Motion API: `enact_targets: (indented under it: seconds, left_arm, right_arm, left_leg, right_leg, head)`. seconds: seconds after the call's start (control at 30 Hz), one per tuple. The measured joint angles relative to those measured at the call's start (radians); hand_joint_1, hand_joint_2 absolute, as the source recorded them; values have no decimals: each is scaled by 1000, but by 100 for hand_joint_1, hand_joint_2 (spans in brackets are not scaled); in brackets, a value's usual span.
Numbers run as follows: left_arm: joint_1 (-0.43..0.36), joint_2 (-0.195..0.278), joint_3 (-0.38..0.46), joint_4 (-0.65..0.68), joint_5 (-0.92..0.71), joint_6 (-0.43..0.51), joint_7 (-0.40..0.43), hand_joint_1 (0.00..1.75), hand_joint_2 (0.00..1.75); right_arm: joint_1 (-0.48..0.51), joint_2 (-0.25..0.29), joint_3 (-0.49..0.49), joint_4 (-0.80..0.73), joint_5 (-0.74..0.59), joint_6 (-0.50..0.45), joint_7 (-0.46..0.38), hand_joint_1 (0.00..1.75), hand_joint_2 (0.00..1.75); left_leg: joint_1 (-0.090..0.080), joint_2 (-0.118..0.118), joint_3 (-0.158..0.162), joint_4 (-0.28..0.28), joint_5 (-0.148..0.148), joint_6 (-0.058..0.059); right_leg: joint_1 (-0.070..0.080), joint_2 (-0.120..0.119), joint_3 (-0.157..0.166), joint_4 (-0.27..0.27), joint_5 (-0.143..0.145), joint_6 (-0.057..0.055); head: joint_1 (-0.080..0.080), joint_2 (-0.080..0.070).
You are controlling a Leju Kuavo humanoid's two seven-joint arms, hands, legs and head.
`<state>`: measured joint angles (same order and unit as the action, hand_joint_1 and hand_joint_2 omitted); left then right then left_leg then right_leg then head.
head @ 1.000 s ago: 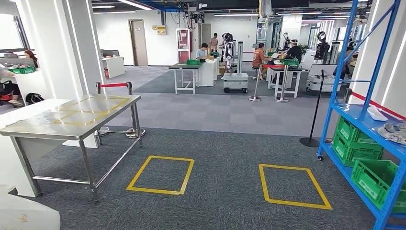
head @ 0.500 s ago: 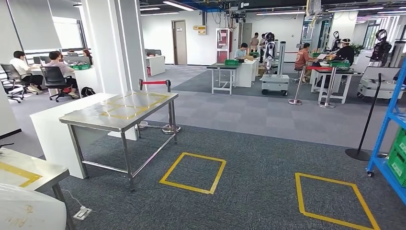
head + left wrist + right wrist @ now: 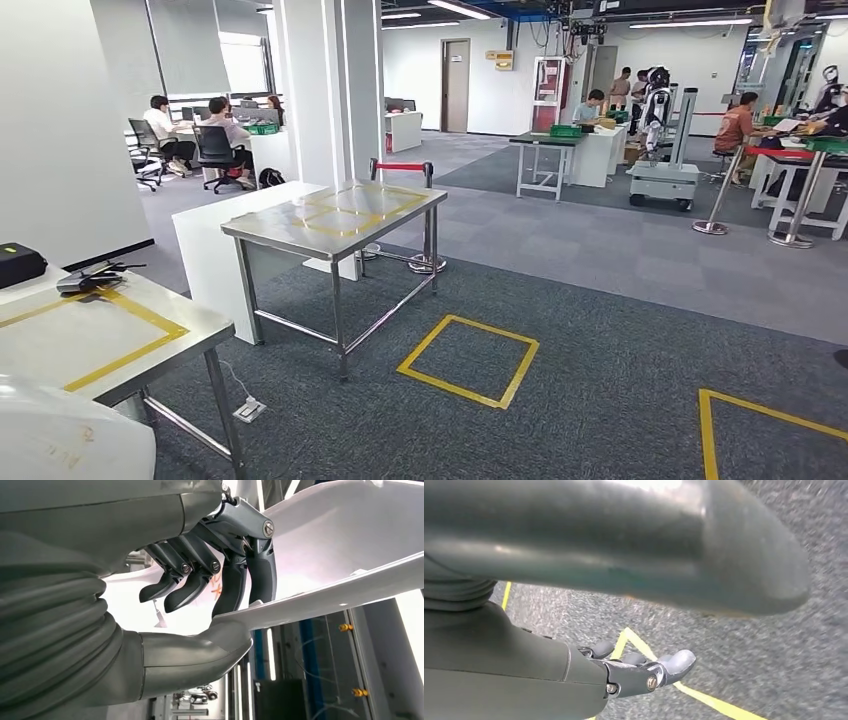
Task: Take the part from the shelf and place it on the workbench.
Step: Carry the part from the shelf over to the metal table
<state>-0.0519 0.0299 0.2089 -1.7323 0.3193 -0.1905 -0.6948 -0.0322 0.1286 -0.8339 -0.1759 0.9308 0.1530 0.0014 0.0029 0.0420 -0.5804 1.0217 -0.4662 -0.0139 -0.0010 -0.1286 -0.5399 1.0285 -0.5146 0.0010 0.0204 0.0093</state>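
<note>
The left hand [image 3: 210, 580] is gripping the white part [image 3: 340, 555]: in the left wrist view the dark fingers [image 3: 260, 577] are lying over one face of the thin curved shell and the thumb is pressing against its edge from the other side. In the head view the part [image 3: 70, 440] is showing at the lower left corner of the frame, more of it than 0.5 s ago. The right hand [image 3: 644, 672] is hanging over grey carpet and a yellow floor line [image 3: 704, 697], its fingers loosely curled and holding nothing.

The whole head view is shifting to the right between frames, so the camera is turning left; the things themselves are not moving. The near workbench [image 3: 190, 335], with yellow tape on its top, is now filling the lower left, where only a corner was showing before. Two dark devices [image 3: 20, 265] are lying at its far left side. The blue shelf, at the right edge 0.5 s ago, is now out of frame.

The second steel table [image 3: 290, 232] is standing at centre left, formerly left of centre. The yellow floor square [image 3: 468, 360] is sitting at lower centre. Seated people [image 3: 225, 130] are now appearing at upper left.
</note>
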Motion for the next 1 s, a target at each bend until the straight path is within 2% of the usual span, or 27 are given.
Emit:
enact_targets:
  seconds: [0.07, 0.1, 0.13, 0.17, 0.2, 0.23, 0.27, 0.3, 0.33, 0.37, 0.4, 0.43, 0.47, 0.5, 0.53, 0.57, 0.63, 0.67, 0.7, 0.73, 0.77, 0.8, 0.83, 0.87, 0.9, 0.93, 1.0]
  left_arm:
    - [-6, -1, -6, 7, 1, 2, -4, 175, 175]
    - [-9, -2, -11, 9, 1, 2, -5, 175, 175]
    - [-12, -4, -15, 12, 1, 2, -6, 175, 175]
    - [-13, -5, -18, 15, 1, 2, -6, 175, 175]
    - [-13, -6, -20, 18, 1, 3, -6, 175, 175]
    - [-12, -7, -20, 20, 1, 3, -6, 175, 175]
    - [-13, -7, -20, 21, 1, 3, -6, 175, 175]
    - [-13, -7, -20, 22, 1, 4, -6, 175, 175]
    - [-13, -8, -20, 23, 1, 4, -6, 175, 175]
    - [-14, -8, -21, 24, 1, 4, -5, 175, 175]
    - [-15, -9, -22, 25, -1, 4, -2, 175, 175]
    - [-15, -9, -25, 26, -6, 4, 3, 175, 175]
    - [-15, -8, -27, 27, -13, 4, 7, 175, 175]
    - [-14, -8, -30, 28, -22, 5, 10, 175, 175]
    - [-14, -6, -32, 30, -28, 5, 11, 175, 175]
    - [-18, -4, -35, 33, -31, 6, 9, 175, 175]
    - [-25, -2, -42, 40, -28, 5, 5, 175, 175]
    - [-27, -1, -46, 45, -26, 4, 5, 175, 175]
    - [-28, 1, -50, 50, -24, 2, 6, 175, 175]
    - [-31, 3, -53, 55, -23, 0, 7, 175, 175]
    - [-37, 6, -58, 61, -25, -1, 8, 175, 175]
    - [-49, 8, -65, 67, -29, 0, 7, 175, 175]
    - [-65, 10, -72, 73, -34, 4, 7, 175, 175]
    - [-84, 10, -80, 79, -40, 11, 9, 175, 175]
    - [-103, 12, -88, 84, -43, 20, 13, 175, 175]
    - [-116, 14, -93, 87, -44, 29, 18, 175, 175]
    - [-126, 19, -99, 88, -45, 42, 28, 175, 175]
  right_arm:
    - [-3, 0, 0, 0, 0, 0, -5, 0, 0]
    - [-2, 1, 0, 0, 0, 0, -6, 0, 0]
    - [-1, 1, 0, 0, 0, 0, -6, 0, 0]
    - [1, 1, 0, 0, 0, 0, -6, 0, 0]
    - [3, 1, 0, 0, 0, 0, -6, 0, 0]
    - [4, 1, 0, 0, 0, 0, -6, 0, 0]
    - [4, 1, 0, 0, 0, 0, -6, 0, 0]
    - [4, 1, 0, 0, 0, 0, -6, 0, 0]
    - [4, 0, 0, 0, 0, 0, -6, 0, 0]
    - [4, -1, 0, 0, 0, 0, -6, 0, 0]
    - [4, -1, 0, 0, 1, 0, -5, 0, 0]
    - [4, -2, 0, 0, 4, 1, -3, 0, 0]
    - [3, -1, 0, 0, 8, 3, 1, 0, 0]
    - [2, 0, 1, 0, 12, 6, 4, 0, 0]
    - [2, 0, 1, 0, 15, 9, 4, 0, 0]
    - [2, 1, 1, 0, 14, 10, 2, 0, 0]
    - [5, 1, 1, 0, 10, 10, -8, 0, 0]
    - [7, 1, 1, 0, 10, 12, -11, 0, 0]
    - [9, 1, 2, 0, 17, 17, -9, 0, 0]
    - [10, 1, 3, 0, 30, 26, -5, 0, 0]
    - [11, 1, 8, 0, 47, 38, 2, 0, 0]
    - [11, 1, 15, 0, 62, 48, 8, 0, 0]
    - [11, 2, 22, 0, 69, 53, 10, 0, 0]
    - [10, 2, 27, 0, 64, 51, 9, 0, 0]
    - [9, 2, 27, 0, 49, 46, 8, 0, 0]
    - [6, 3, 24, 0, 31, 40, 9, 0, 0]
    - [1, 4, 17, 0, 9, 41, 27, 0, 0]
  left_leg:
    - [5, -22, 0, -4, 6, 13]
    - [7, -34, -1, -5, 8, 17]
    - [7, -47, -3, -5, 9, 20]
    - [7, -61, -5, -4, 9, 22]
    - [7, -76, -6, -3, 10, 22]
    - [7, -91, -6, -2, 10, 22]
    - [6, -106, -6, 0, 10, 21]
    - [7, -121, -6, 1, 10, 21]
    - [7, -135, -7, 3, 9, 19]
    - [7, -148, -9, 4, 10, 14]
    - [9, -160, -12, 4, 10, 8]
    - [11, -172, -15, 3, 12, 0]
    - [12, -187, -20, -1, 15, -9]
    - [13, -190, -23, -2, 17, -15]
    - [11, -176, -29, 4, 12, -21]
    - [8, -147, -41, 27, -4, -25]
    - [7, -79, -90, 132, -64, -33]
    - [9, -62, -121, 197, -93, -38]
    - [11, -54, -142, 243, -108, -42]
    - [13, -50, -147, 258, -104, -45]
    - [15, -44, -133, 234, -83, -47]
    - [16, -32, -100, 175, -50, -48]
    - [15, -11, -64, 107, -23, -46]
    - [13, 6, -34, 49, -3, -40]
    - [10, 17, -16, 14, 7, -31]
    - [7, 19, -11, 4, 7, -22]
    - [7, -4, -12, 4, 12, -6]
  right_leg:
    - [-5, 55, -19, 49, -33, 12]
    - [-7, 91, -45, 105, -63, 16]
    - [-7, 112, -81, 174, -96, 18]
    - [-7, 121, -116, 240, -119, 18]
    - [-6, 124, -141, 281, -125, 17]
    - [-6, 126, -148, 283, -109, 14]
    - [-6, 131, -135, 244, -76, 10]
    - [-6, 146, -107, 174, -32, 5]
    - [-7, 175, -77, 102, 1, -1]
    - [-6, 199, -54, 45, 23, -5]
    - [-5, 216, -40, 12, 32, -7]
    - [-3, 221, -37, 2, 30, -9]
    - [-2, 206, -35, -3, 32, -11]
    - [-4, 191, -32, -8, 35, -15]
    - [-6, 177, -29, -15, 38, -21]
    - [-9, 162, -25, -21, 41, -26]
    - [-9, 132, -21, -26, 41, -35]
    - [-8, 116, -21, -25, 39, -36]
    - [-7, 101, -21, -24, 37, -36]
    - [-7, 86, -20, -23, 35, -35]
    - [-7, 71, -19, -21, 33, -33]
    - [-8, 56, -17, -19, 29, -30]
    - [-7, 43, -16, -15, 26, -26]
    - [-4, 30, -14, -11, 21, -20]
    - [-2, 19, -12, -9, 18, -15]
    - [1, 9, -11, -7, 17, -9]
    - [1, -5, -7, -8, 15, 1]
  head:
    - [1, 0]
    - [2, 0]
    - [2, 0]
    - [3, 0]
    - [3, 0]
    - [3, 0]
    - [3, 0]
    - [3, 0]
    - [3, 0]
    - [3, 0]
    - [3, 0]
    - [3, 0]
    - [3, 0]
    - [4, 0]
    - [2, 0]
    - [1, 0]
    - [-3, 0]
    - [-3, 0]
    - [-3, 0]
    - [-4, 0]
    - [-4, 0]
    - [-4, 0]
    - [-4, 0]
    - [-4, 0]
    - [-4, 0]
    - [-3, 0]
    - [-2, 0]
